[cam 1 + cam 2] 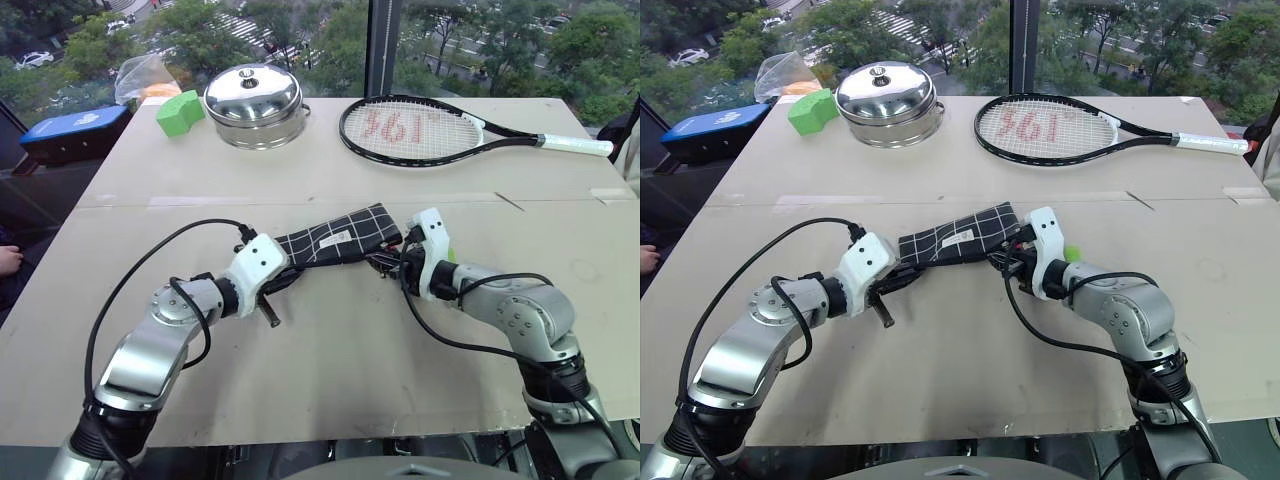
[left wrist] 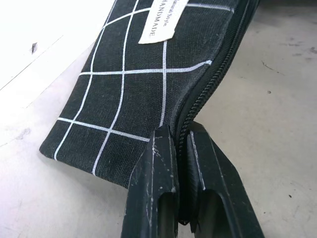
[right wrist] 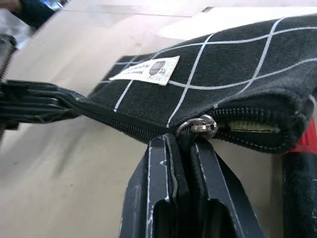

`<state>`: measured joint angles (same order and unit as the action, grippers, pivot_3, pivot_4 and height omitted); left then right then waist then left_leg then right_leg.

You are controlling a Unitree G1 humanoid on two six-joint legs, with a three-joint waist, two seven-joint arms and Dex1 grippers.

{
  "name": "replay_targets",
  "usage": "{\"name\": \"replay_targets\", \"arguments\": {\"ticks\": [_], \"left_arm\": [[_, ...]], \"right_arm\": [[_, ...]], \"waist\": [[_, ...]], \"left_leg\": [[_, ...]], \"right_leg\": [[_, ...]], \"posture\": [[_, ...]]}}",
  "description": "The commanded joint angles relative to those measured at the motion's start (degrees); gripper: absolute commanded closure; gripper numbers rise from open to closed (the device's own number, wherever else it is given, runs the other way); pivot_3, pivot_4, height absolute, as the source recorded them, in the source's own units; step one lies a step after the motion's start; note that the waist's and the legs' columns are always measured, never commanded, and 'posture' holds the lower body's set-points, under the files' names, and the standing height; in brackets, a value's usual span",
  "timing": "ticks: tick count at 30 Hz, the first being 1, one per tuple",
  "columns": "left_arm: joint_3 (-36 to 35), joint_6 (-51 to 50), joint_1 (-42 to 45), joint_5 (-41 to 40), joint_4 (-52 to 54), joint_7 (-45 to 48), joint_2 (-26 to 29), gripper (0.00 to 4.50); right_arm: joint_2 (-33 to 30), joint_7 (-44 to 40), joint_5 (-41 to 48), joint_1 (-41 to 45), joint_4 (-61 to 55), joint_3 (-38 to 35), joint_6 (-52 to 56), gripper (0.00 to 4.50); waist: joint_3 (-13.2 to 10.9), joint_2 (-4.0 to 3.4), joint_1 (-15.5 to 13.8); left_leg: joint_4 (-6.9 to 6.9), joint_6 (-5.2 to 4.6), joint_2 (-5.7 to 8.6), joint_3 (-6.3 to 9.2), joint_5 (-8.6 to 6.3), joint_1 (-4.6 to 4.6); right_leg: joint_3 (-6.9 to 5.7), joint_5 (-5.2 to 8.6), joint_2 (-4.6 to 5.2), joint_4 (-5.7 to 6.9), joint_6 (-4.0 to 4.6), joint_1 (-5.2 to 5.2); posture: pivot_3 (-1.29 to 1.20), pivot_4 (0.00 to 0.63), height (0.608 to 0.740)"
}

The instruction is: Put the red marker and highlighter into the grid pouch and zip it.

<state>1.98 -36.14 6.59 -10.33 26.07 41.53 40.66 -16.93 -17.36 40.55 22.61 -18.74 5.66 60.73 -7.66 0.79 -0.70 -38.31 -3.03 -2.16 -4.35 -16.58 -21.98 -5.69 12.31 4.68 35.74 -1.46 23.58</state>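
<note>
Grid pouch (image 1: 335, 240) laid flat mid-table, black, white grid lines, white label, zipper partly undone. Corner pinched by left gripper (image 2: 181, 148). Zipper pull clamped by right gripper (image 3: 184, 148). Red marker (image 3: 302, 173) seen beside open end.

Bright, even daylight from the windows behind the table (image 1: 330, 330); soft, short shadows under the pot (image 1: 253, 105) and racket (image 1: 420, 128). Mild sheen on the pot lid, no harsh glare. Head views sharp throughout, slight bending at the edges. Left wrist view blown out to white at the far table surface, grid pouch (image 2: 148, 79) crisp, nearest fingertips (image 2: 158, 163) slightly soft. Right wrist view sharp at the zipper slider (image 3: 200, 126), background blurred, red marker (image 3: 303, 173) at the edge out of focus.
</note>
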Motion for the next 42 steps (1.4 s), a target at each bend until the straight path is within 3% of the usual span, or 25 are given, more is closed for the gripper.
{"name": "replay_targets", "arguments": {"ticks": [1, 2, 3, 9, 19, 29, 35, 42], "left_arm": [[-1.57, 0.63, 0.45, -0.58, 1.98, -0.22, 0.59, 4.50], [-1.60, 0.62, 0.44, -0.59, 2.00, -0.24, 0.60, 4.50], [-1.66, 0.68, 0.35, -0.60, 2.00, -0.17, 0.69, 4.50], [-1.30, 0.47, 1.00, -0.62, 2.00, -0.10, 0.85, 4.50], [0.72, -2.39, 3.87, -0.89, 2.72, -1.39, -0.99, 4.50], [4.17, -3.08, 6.26, -0.02, 2.80, -1.91, -1.84, 4.50], [6.61, -3.19, 7.61, 1.07, 2.14, -2.91, -3.54, 4.50], [6.65, -3.41, 7.44, 1.04, 1.71, -3.94, -6.11, 4.50]], "right_arm": [[-1.04, -3.00, 1.24, -0.48, -1.07, -1.07, 0.24, 4.07], [-1.41, -3.65, 1.40, -0.61, -1.29, -1.00, 0.35, 4.41], [-2.07, -4.88, 1.77, -0.82, -1.66, -0.84, 0.43, 4.48], [-4.36, -8.39, 0.94, -0.58, -1.92, 0.34, 0.43, 4.48], [-3.02, -10.15, -4.15, 4.13, -0.04, 7.69, -1.00, 4.48], [3.21, -12.77, -13.02, 14.18, 11.15, 15.46, -6.31, 4.48], [6.36, -20.70, -15.58, 18.78, 16.58, 21.38, -9.29, 4.48], [8.81, -24.71, -20.39, 20.15, 22.55, 22.38, -15.17, 4.48]], "waist": [[0.00, 0.00, 0.01], [0.00, 0.00, 0.00], [0.00, 0.00, -0.04], [0.00, 0.00, -0.03], [0.00, 0.01, 0.00], [0.00, 0.01, 0.04], [0.01, 0.02, 0.13], [0.02, 0.04, 0.21]], "left_leg": [[0.00, 0.00, 0.00, 0.00, 0.00, 0.00], [0.00, 0.00, 0.00, 0.00, 0.00, 0.00], [0.00, -0.01, 0.00, 0.01, 0.00, 0.00], [0.00, -0.04, 0.00, 0.01, -0.02, 0.00], [0.00, -0.02, 0.01, 0.01, -0.01, 0.00], [-0.01, 0.16, 0.01, 0.00, 0.10, -0.01], [-0.01, 0.20, 0.01, 0.00, 0.12, 0.00], [-0.02, 0.20, 0.01, -0.01, 0.13, 0.01]], "right_leg": [[0.00, 0.00, 0.00, 0.00, 0.00, 0.00], [0.01, 0.00, 0.00, 0.00, 0.00, 0.00], [0.02, 0.00, 0.00, 0.00, 0.00, 0.00], [0.00, 0.00, 0.00, -0.01, 0.00, 0.00], [0.00, 0.00, -0.01, 0.00, 0.00, 0.00], [-0.02, -0.01, -0.02, 0.01, 0.00, 0.00], [-0.01, -0.01, -0.02, 0.04, 0.00, 0.00], [0.00, -0.01, -0.01, 0.06, 0.00, 0.00]], "posture": [[0.00, 0.150, 0.740], [0.00, 0.150, 0.740], [0.00, 0.150, 0.740], [0.00, 0.150, 0.740], [0.00, 0.150, 0.740], [0.00, 0.150, 0.740], [0.00, 0.150, 0.740], [0.00, 0.150, 0.740]]}}
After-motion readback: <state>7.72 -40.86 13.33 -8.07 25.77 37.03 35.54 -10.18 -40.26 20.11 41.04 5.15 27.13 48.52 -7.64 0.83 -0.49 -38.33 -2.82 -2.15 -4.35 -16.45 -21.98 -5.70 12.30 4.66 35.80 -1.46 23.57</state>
